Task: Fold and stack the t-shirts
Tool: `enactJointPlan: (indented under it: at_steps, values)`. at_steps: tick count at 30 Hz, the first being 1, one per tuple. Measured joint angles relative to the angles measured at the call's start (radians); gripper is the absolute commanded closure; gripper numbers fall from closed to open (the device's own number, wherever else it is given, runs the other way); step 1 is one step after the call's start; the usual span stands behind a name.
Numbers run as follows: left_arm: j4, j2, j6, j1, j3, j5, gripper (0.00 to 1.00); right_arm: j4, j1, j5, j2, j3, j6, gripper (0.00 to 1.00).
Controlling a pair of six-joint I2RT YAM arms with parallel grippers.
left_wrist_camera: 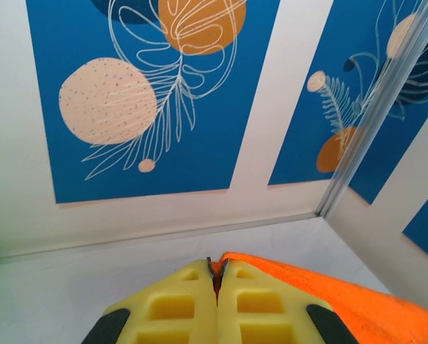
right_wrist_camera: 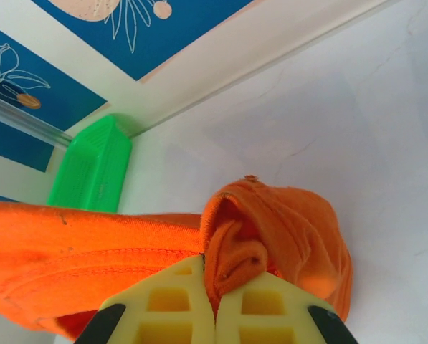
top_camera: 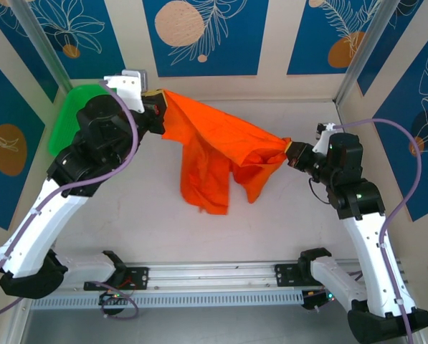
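1. The orange t-shirt [top_camera: 214,154] hangs like a curtain across the middle, stretched from the left arm [top_camera: 92,158] to the right arm [top_camera: 350,186], with its lower folds hanging free above the counter [top_camera: 271,229].
2. Between the shirt and the near rail [top_camera: 214,272], the counter lies bare from side to side.
3. The far right corner behind the shirt is bare too.
4. A green tray [top_camera: 69,115] stands in the far left corner, with the left arm just in front of it.
5. Walls [top_camera: 271,86] close off the far, left and right sides.

The white tabletop [top_camera: 292,222] is bare and smooth; a green tray [top_camera: 64,122] stands at its far left corner; the orange t-shirt [top_camera: 208,183] hangs in the air over the middle.
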Motion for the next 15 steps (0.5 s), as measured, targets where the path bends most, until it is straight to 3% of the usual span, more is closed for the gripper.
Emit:
enactJointPlan:
  at_steps: [6,15]
  values:
    - [-0.037,0.019,0.019,0.005,0.000,-0.001,1.00,0.005,-0.004,-0.039,0.019,-0.019,0.025,0.97]
    - [-0.059,-0.019,0.002,0.007,0.042,0.200,1.00,-0.014,-0.005,-0.093,-0.022,0.079,0.024,0.96]
